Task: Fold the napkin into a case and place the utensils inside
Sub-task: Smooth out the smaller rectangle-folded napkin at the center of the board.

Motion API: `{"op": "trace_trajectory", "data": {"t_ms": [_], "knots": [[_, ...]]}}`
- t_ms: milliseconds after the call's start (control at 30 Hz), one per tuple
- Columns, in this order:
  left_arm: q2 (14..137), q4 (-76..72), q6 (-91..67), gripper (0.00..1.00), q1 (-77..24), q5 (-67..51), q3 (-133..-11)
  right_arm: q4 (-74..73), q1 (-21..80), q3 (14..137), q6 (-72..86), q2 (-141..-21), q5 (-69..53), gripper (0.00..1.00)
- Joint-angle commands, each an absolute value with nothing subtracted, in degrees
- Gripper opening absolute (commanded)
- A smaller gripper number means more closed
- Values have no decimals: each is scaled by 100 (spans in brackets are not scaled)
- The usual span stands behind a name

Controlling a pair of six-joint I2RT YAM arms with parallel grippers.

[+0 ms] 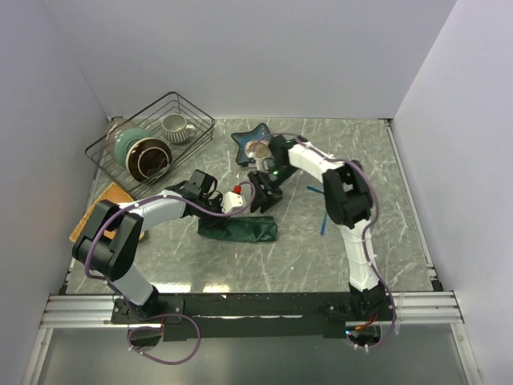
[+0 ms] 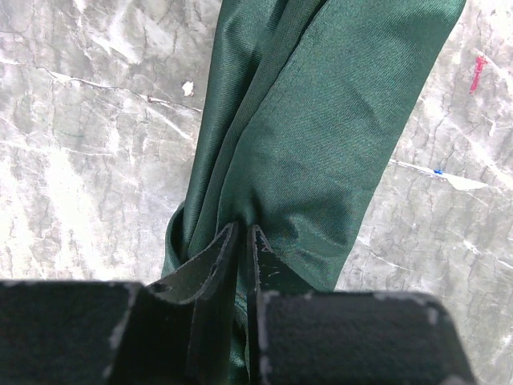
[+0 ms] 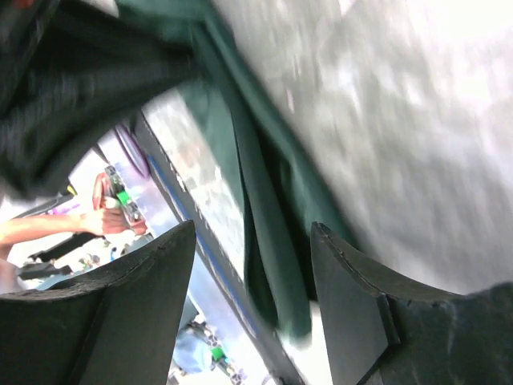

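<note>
1. The napkin (image 1: 238, 229) lies bunched into a long, rumpled roll near the middle of the table (image 1: 200, 269). In the top view its length runs from 9 to 3 o'clock.
2. The left gripper (image 2: 243, 241) has its fingers (image 2: 215, 269) pressed almost together, pinching a fold at the napkin's end. The cloth bulges around both tips.
3. The right gripper (image 3: 252, 231) is spread wide. Green cloth shows beyond the gap, but the view is blurred and no finger is seen touching it.
4. The blue utensil (image 1: 323, 222) lies on the table at 3 o'clock from the napkin, apart from it.
5. A small pink mark (image 2: 478, 72) shows in the left wrist view, on bare table at 2 o'clock from the cloth.
6. The dish (image 1: 250, 138) sits at 12 o'clock from the napkin, the wire basket (image 1: 152, 136) with crockery at 10 o'clock and the mat (image 1: 112, 196) at 9 o'clock.
</note>
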State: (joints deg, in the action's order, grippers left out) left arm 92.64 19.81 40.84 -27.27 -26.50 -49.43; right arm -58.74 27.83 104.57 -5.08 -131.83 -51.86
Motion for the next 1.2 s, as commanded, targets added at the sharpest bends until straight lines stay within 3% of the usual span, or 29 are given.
{"op": "trace_trajectory", "data": {"t_ms": [0,200,500,600,667,767,800,867,933,1167], "knots": [[9571,2153,4096,14,-2733,-2391,-4816,-6504,2567,9793,-1230,-12210,-4984,67],[9598,2118,4034,15,-2725,-2443,-4852,-6171,2505,8983,-1231,-11953,-4808,68],[9694,2145,4017,15,-2725,-2470,-5001,-5775,2514,9114,-1020,-12322,-4684,70],[9686,2162,4025,15,-2725,-2487,-5027,-5783,2540,9228,-1019,-12322,-4746,57],[9685,2162,4025,14,-2725,-2487,-5019,-5853,2557,9272,-1098,-12279,-4772,42],[9668,2162,4025,15,-2725,-2505,-5019,-5994,2575,9325,-1230,-12243,-4781,32],[9668,2153,4025,15,-2725,-2505,-5019,-6046,2584,9395,-1257,-12252,-4790,32],[9677,2153,4017,14,-2725,-2505,-5010,-6169,2610,9535,-1309,-12357,-4755,47],[9694,2153,4017,15,-2725,-2514,-5036,-6249,2619,9642,-1327,-12427,-4694,55],[9712,2171,4017,14,-2733,-2531,-5071,-6232,2830,9528,-1389,-12481,-4641,56]]}}
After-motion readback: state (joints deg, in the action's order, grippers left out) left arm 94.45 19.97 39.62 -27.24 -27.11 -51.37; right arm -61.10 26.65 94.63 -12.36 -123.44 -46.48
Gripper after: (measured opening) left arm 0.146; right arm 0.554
